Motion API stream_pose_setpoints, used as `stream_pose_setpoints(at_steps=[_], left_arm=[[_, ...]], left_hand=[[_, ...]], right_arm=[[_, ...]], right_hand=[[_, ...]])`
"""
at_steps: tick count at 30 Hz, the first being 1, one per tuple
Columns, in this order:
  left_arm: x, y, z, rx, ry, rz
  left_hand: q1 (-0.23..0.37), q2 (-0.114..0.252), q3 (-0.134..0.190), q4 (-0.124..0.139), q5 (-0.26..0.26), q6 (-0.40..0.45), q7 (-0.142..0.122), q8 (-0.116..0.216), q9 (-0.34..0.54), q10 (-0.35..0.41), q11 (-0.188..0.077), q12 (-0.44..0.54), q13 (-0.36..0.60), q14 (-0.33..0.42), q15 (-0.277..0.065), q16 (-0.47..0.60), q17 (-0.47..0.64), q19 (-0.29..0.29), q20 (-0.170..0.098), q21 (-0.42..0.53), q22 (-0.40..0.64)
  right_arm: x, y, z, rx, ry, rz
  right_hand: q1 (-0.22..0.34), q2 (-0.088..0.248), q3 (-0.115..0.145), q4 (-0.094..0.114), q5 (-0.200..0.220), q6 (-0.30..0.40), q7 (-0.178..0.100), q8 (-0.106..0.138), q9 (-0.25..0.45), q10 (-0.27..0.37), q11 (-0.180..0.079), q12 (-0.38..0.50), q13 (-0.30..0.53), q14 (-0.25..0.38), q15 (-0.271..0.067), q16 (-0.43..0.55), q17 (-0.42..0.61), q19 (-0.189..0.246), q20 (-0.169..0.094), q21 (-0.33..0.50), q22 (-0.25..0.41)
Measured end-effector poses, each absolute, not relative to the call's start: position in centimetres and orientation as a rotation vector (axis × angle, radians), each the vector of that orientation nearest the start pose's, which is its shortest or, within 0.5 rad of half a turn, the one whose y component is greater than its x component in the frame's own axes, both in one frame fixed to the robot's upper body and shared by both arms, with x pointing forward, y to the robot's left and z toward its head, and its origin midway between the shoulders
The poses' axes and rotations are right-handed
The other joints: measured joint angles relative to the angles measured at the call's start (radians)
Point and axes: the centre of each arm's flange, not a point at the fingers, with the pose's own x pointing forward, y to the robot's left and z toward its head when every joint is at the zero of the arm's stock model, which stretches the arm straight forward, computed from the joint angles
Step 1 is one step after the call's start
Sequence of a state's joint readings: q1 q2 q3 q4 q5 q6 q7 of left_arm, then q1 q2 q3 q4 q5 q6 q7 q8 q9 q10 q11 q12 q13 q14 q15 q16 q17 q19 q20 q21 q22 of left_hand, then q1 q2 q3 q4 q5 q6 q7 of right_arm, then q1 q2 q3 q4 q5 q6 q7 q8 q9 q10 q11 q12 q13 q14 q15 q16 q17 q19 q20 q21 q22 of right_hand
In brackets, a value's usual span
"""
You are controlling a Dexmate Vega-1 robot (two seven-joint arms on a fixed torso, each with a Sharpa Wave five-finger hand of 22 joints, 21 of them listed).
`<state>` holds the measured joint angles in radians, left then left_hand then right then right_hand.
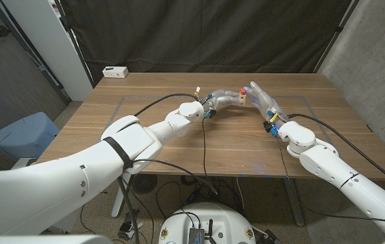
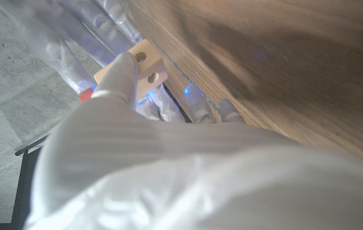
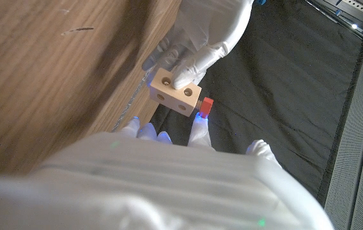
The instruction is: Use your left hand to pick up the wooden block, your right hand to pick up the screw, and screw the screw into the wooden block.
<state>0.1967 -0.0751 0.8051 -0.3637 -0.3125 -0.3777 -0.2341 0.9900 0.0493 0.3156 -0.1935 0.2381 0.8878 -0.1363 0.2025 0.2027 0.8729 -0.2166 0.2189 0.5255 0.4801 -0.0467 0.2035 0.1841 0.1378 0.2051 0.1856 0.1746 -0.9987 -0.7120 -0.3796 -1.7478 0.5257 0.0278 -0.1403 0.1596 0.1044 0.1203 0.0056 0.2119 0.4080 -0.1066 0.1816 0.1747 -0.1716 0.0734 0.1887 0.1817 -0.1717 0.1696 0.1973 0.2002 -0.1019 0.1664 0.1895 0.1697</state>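
A pale wooden block (image 3: 175,93) with round holes in its faces is held above the middle of the table (image 1: 179,146) by my left hand (image 1: 224,99), whose fingers (image 3: 197,48) grip it from the left side. The same block (image 2: 148,69) sits at my left hand's fingertips in the left wrist view. The red-headed screw (image 3: 206,107) sticks out of the block's side, and my right hand (image 1: 261,100) is open beside it. In the head view the screw (image 1: 242,89) shows as a red dot between the two hands. The screw's shaft is hidden.
A white box (image 1: 115,71) lies at the table's far left corner. Black cables (image 1: 204,146) trail from both wrists across the near half of the table. A blue chair (image 1: 22,134) stands left of the table, and a black curtain hangs behind it.
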Motion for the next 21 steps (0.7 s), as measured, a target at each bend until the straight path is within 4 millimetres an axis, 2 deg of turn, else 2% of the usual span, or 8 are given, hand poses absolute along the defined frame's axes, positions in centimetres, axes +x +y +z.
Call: stream_pose_setpoints(at_steps=[9,20,21], left_arm=[[71.74,0.02,2.57,0.436,-0.459,-0.620],[71.74,0.01,2.41,0.433,-0.457,-0.621],[71.74,0.01,2.41,0.433,-0.457,-0.621]], left_hand=[[0.000,0.000,0.001,-0.001,-0.001,0.000,0.000,-0.002,0.000,0.002,0.002,0.000,0.000,0.000,0.000,0.000,-0.003,0.000,0.000,0.000,0.000],[-0.004,-0.004,0.001,-0.001,0.003,-0.002,-0.002,0.001,0.000,0.003,0.002,0.000,0.001,0.000,0.000,0.000,0.000,0.000,0.000,0.000,0.000],[-0.016,0.005,0.001,-0.001,0.003,-0.002,-0.002,0.001,0.000,0.003,0.002,-0.001,0.001,0.000,0.000,0.000,0.000,0.000,0.000,0.000,0.000]], right_arm=[[58.56,-25.56,-2.42,-0.218,-0.521,0.223],[58.32,-25.53,-2.79,-0.215,-0.514,0.223],[58.28,-25.50,-2.82,-0.215,-0.513,0.224]], right_hand=[[0.000,0.000,0.004,0.004,0.000,0.003,0.005,0.000,0.002,0.000,0.000,0.000,0.000,0.000,0.000,0.000,0.000,0.000,0.000,0.000,0.000],[0.000,0.000,0.009,0.000,0.000,0.005,0.002,0.001,0.002,0.000,0.000,0.000,0.000,0.000,0.000,0.000,0.000,0.000,0.000,0.000,0.000],[0.000,0.000,0.009,0.000,0.000,0.007,0.001,0.001,0.002,0.000,0.000,0.000,0.000,0.000,0.000,0.000,0.000,0.000,0.000,0.000,0.000]])
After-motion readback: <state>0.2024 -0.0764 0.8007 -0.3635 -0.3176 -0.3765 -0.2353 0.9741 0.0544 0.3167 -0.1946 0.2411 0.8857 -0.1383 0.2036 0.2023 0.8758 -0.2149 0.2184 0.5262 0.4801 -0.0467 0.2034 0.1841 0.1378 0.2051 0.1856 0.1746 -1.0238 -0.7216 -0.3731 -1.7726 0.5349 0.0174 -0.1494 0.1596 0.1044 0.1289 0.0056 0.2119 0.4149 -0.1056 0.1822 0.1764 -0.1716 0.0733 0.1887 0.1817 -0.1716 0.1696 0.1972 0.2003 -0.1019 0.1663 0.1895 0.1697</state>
